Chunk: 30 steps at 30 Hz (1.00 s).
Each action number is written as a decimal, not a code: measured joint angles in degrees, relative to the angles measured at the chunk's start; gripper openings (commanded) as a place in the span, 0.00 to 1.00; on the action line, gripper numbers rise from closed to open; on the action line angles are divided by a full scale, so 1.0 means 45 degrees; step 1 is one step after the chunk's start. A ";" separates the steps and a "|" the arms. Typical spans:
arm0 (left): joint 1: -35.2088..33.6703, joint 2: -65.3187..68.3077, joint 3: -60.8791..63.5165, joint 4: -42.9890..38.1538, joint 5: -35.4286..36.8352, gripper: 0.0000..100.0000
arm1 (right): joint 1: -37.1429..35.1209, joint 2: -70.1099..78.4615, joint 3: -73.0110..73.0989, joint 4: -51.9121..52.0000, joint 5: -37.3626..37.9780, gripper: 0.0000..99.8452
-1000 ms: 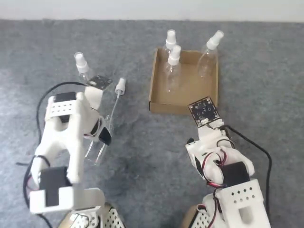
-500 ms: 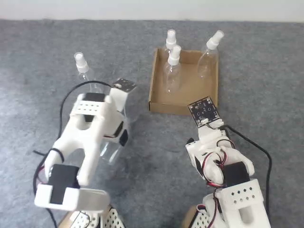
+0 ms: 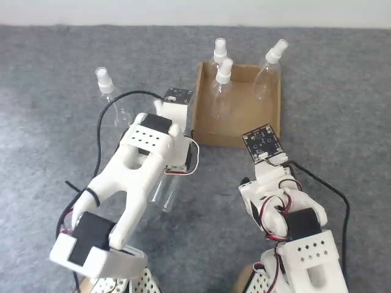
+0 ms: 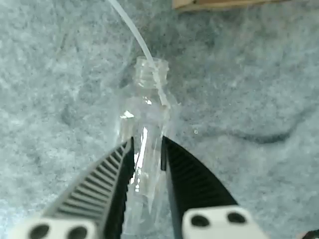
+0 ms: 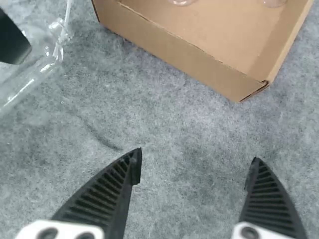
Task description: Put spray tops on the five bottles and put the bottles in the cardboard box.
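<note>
Bottle (image 4: pixel 147 107) clear, threaded neck | left hand (image 4: pixel 146 141) ridged, clamping it | carpet (image 4: pixel 249 94) fuzzy

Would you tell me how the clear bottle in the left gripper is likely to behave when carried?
The bottle looks empty, thin clear plastic, so probably light. Its smooth round body may slip between the jaws. The tube in its neck looks floppy.

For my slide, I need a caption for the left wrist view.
The left tool shut on an uncapped bottle, a thin tube at its neck.
</note>
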 measured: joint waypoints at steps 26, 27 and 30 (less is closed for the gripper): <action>-0.2325 -0.0899 -0.4376 0.0078 -0.3595 0.21 | 0.0000 0.0000 0.0000 0.0000 0.0000 0.29; -0.2422 -0.0332 -0.4591 -0.0410 -0.3341 0.21 | 0.0000 0.0000 0.0000 0.0000 0.0000 0.29; -0.2462 0.1602 -0.5275 -0.1661 -0.2813 0.21 | 0.0000 0.0000 0.0000 0.0000 0.0000 0.29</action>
